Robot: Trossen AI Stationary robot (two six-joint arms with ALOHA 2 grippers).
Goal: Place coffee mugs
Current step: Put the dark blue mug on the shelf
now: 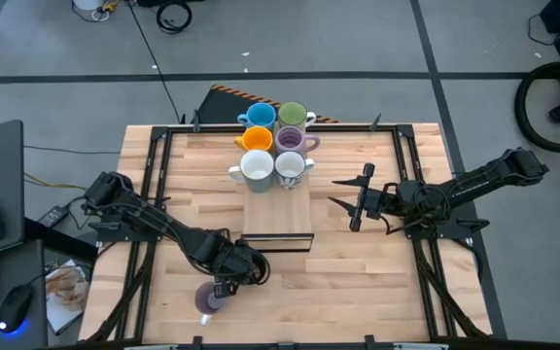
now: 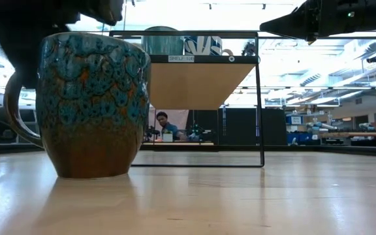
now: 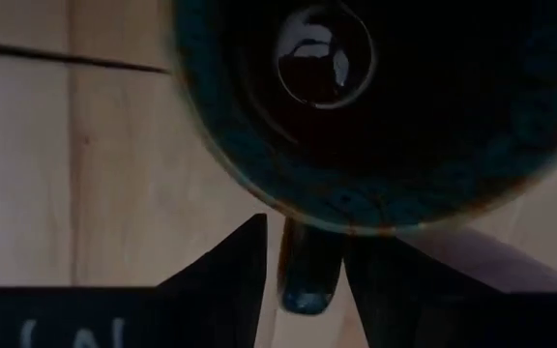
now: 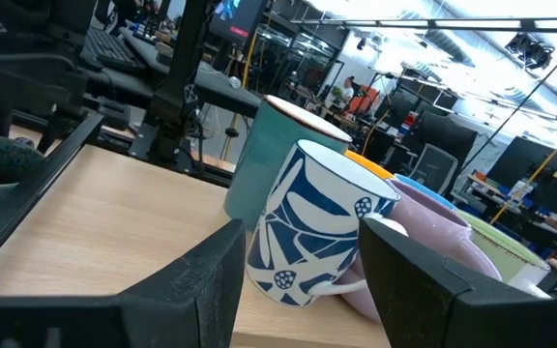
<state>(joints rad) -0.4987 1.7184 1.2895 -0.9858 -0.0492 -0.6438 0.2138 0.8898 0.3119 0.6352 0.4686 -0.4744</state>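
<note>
We count six mugs (image 1: 272, 141) clustered on the raised shelf (image 1: 278, 209) at upper centre of the high view: blue, green, orange, lilac, two white. Judged from this, most of the task is done.

Two mugs are left on the desk (image 1: 358, 282). A lilac mug (image 1: 209, 297) sits at lower left of the high view, just below the left gripper (image 1: 242, 271). The dark mug (image 2: 91, 104) fills the left of the low view: teal mottled glaze over brown, upright, handle to its left.

In the left wrist view the left jaws stand part open, straddling the dark mug's handle (image 3: 308, 271); we cannot tell whether they touch it.

The right gripper (image 1: 356, 202) hovers right of the shelf, jaws open, empty.
</note>
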